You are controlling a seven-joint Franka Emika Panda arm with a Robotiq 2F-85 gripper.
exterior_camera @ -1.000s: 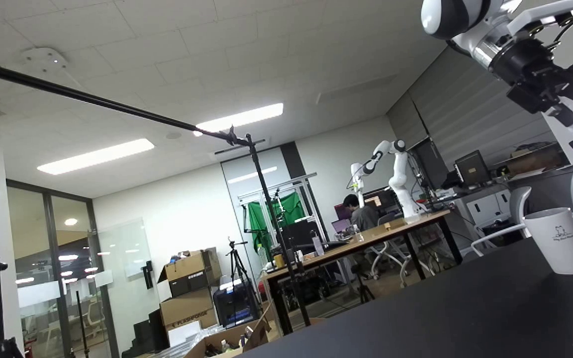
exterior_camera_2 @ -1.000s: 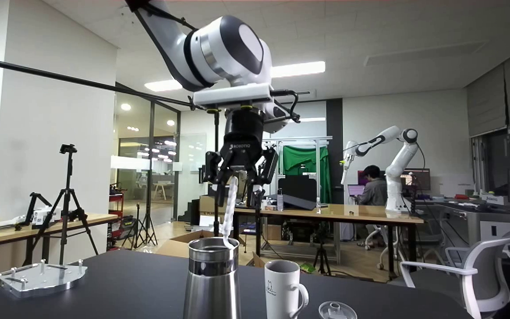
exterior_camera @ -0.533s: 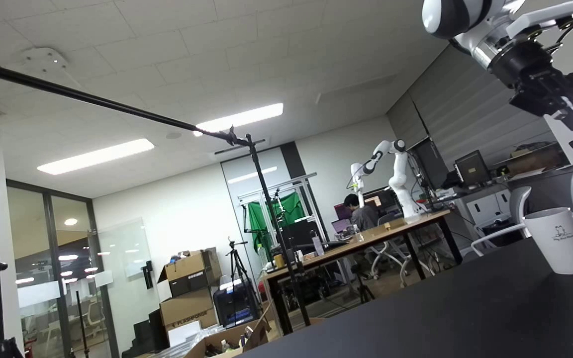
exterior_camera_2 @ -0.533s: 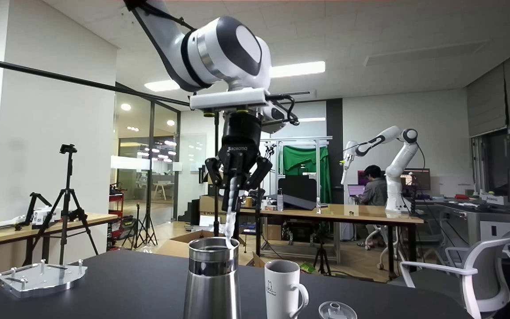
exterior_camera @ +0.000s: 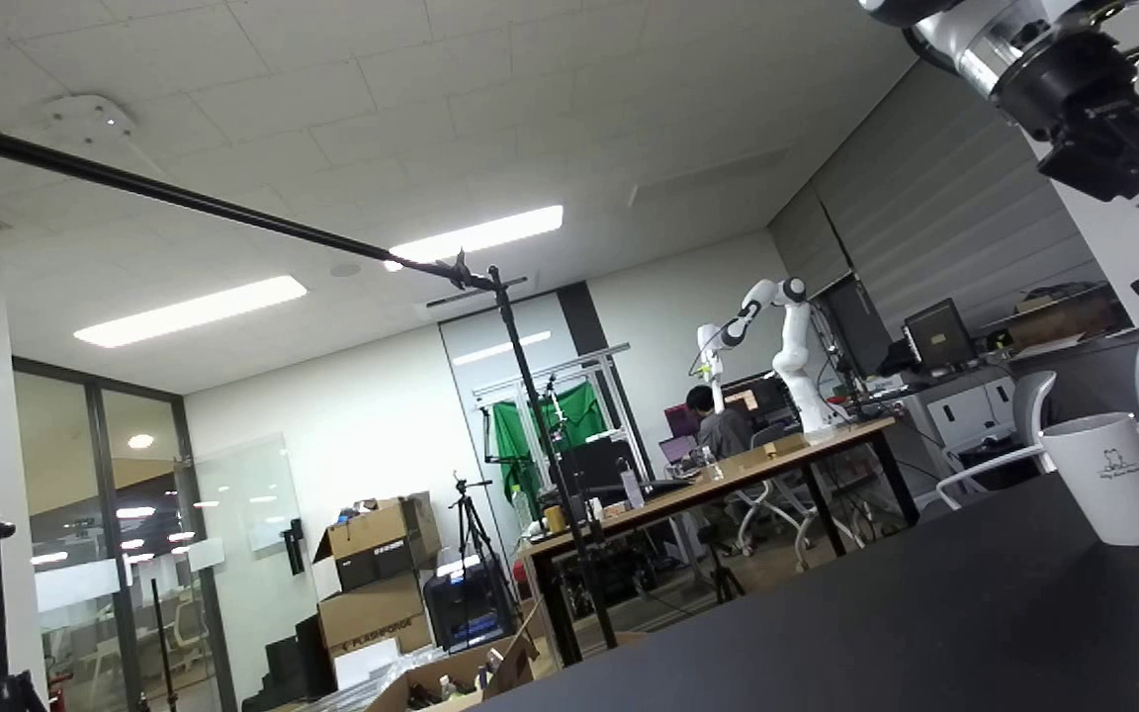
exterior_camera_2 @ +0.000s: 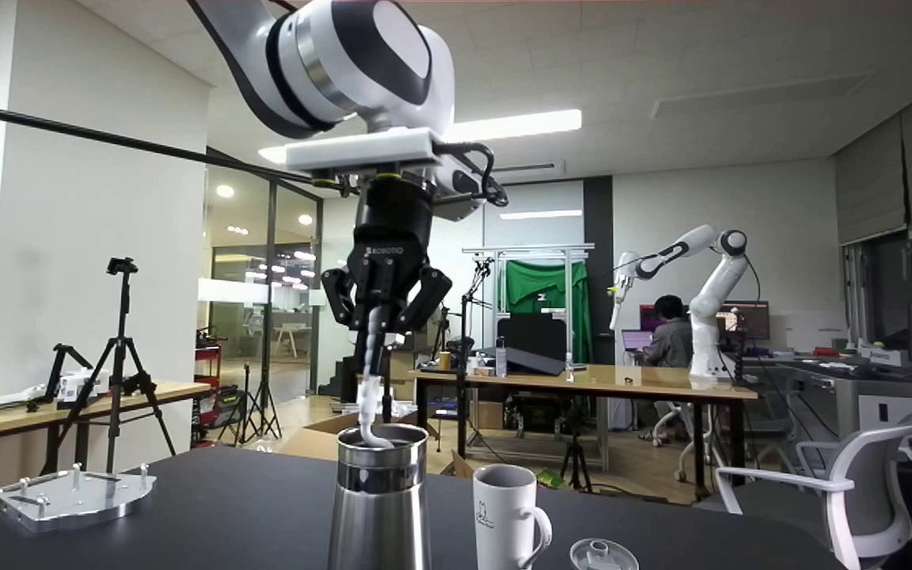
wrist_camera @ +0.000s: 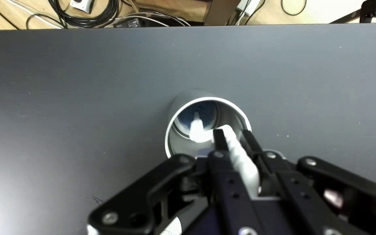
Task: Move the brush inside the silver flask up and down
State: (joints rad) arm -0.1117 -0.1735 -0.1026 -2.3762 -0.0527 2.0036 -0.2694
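Observation:
The silver flask [exterior_camera_2: 381, 526] stands upright on the dark table in an exterior view. From its mouth rises the white twisted handle of the brush [exterior_camera_2: 368, 404], leaning slightly, its lower part bent and down inside the flask. My gripper [exterior_camera_2: 373, 360] is above the flask, shut on the handle. The wrist view looks down on the flask [wrist_camera: 169, 129]; there the brush [wrist_camera: 240, 160] passes between the black fingers of my gripper [wrist_camera: 233, 132] and continues into the opening. Its far end lies deep in the flask and is hard to make out.
A white mug [exterior_camera_2: 495, 518] with a handle stands beside the flask, with a clear round lid [exterior_camera_2: 600, 556] near it. A metal plate with posts [exterior_camera_2: 72, 499] lies at the left of the table [exterior_camera_2: 242, 507]. A chair [exterior_camera_2: 872, 491] is at the right.
The jaws stood open around the brush handle one second ago and have closed on it. Since then the gripper has moved left in an exterior view, the handle moving along.

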